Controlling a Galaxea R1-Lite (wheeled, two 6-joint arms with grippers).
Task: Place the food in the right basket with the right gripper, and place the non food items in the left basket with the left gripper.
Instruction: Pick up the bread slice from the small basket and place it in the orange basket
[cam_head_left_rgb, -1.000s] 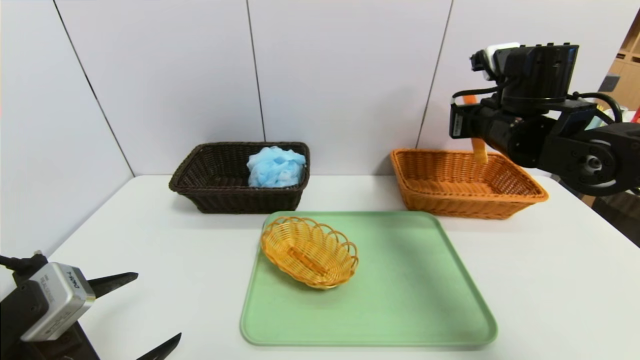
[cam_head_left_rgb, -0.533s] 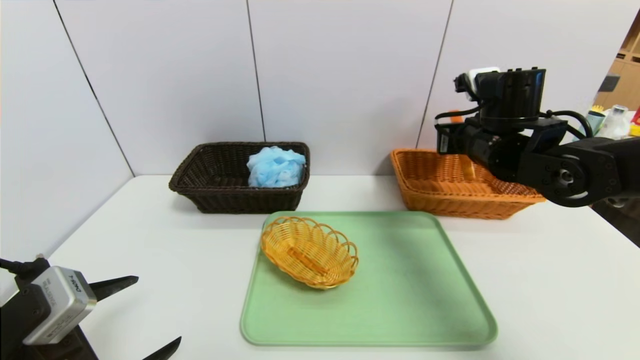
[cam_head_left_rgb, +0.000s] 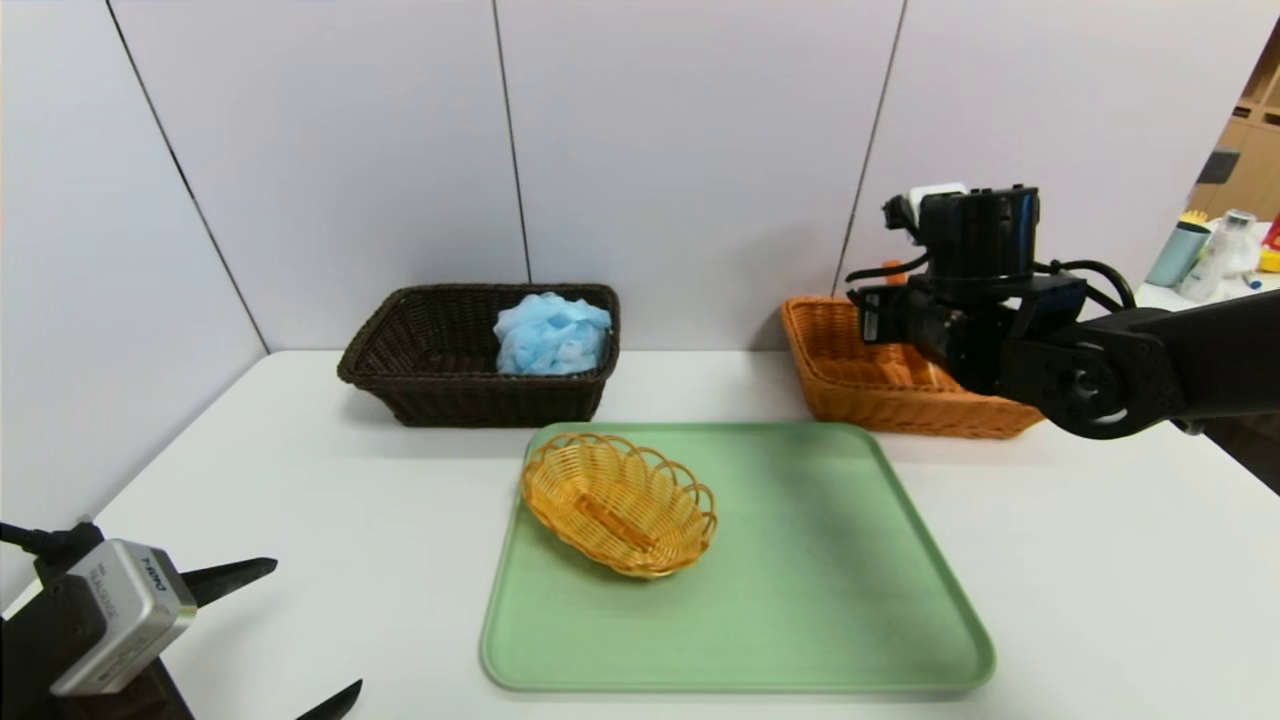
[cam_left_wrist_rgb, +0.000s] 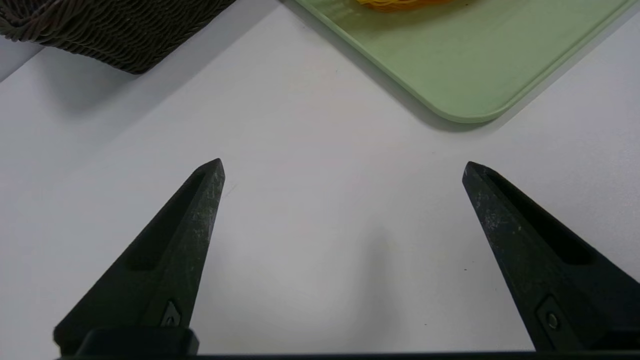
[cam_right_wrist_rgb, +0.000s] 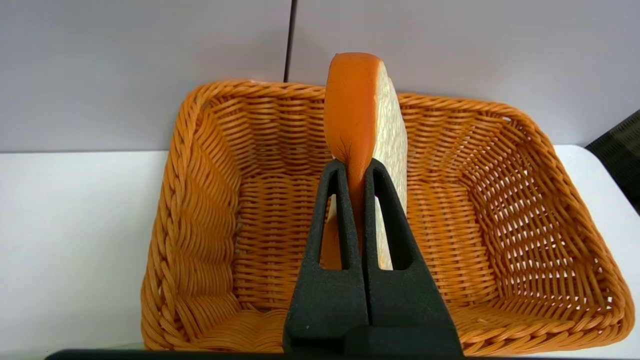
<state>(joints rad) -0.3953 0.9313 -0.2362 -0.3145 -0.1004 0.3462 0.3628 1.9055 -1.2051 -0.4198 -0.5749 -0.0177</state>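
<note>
Bread slice (cam_right_wrist_rgb: 367, 125) stands on edge, pinched by the right end effector (cam_right_wrist_rgb: 354, 167) above the orange basket (cam_right_wrist_rgb: 210, 200) at the right. Going left to right: the left end effector (cam_left_wrist_rgb: 342, 167) hovers spread over the white surface (cam_head_left_rgb: 300, 480); dark basket (cam_head_left_rgb: 420, 370); green tray (cam_head_left_rgb: 830, 600).

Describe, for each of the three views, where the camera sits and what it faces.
Head view: high on the robot, looking down at the table, both arms showing.
Left wrist view: behind the open left gripper, facing bare table and the tray corner.
Right wrist view: behind the right gripper, clamped on a bread slice over the orange basket.
Head and left wrist views share the tray.
</note>
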